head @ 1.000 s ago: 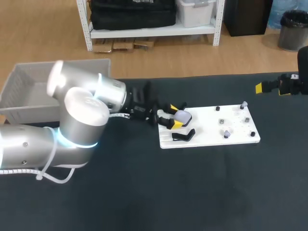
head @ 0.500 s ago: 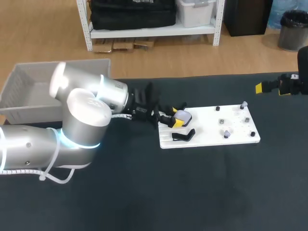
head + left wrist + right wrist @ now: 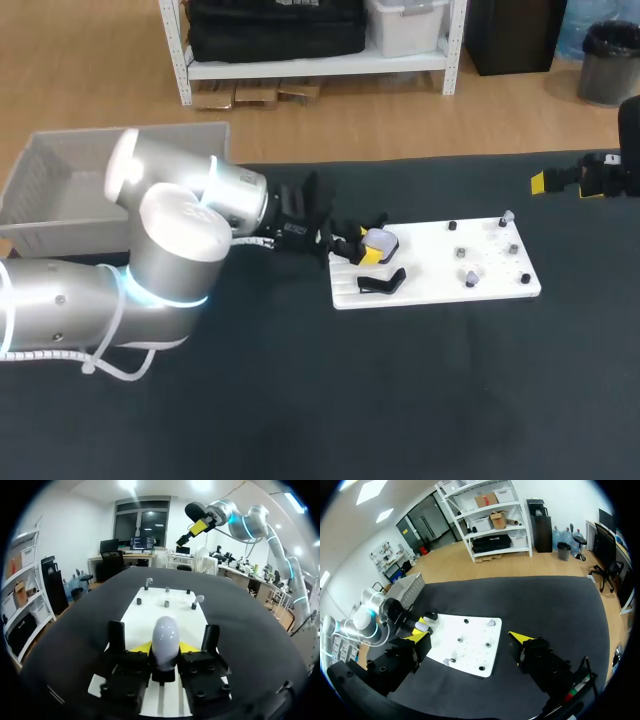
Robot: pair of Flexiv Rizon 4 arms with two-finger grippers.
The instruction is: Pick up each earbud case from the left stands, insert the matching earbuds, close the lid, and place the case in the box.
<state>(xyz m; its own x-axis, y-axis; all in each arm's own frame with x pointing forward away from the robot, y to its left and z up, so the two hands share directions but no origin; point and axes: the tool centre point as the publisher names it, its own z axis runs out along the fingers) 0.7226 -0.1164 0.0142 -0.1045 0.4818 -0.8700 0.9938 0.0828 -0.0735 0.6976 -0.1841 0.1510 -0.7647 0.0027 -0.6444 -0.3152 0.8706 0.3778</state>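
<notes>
Vs 1 s ago, left hand (image 3: 368,250) is being seen further fwd, both tips being pressed onto the earbud case (image 3: 165,635) at the left end of the white board (image 3: 490,265). Right hand (image 3: 470,641) is being held open. Judged: case is best lifted straight up, no tilt.

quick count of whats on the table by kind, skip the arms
earbud case: 1
empty black stand: 1
light earbuds on pegs: 2
bare dark pegs: 4
white board: 1
grey box: 1
Total: 10
</notes>
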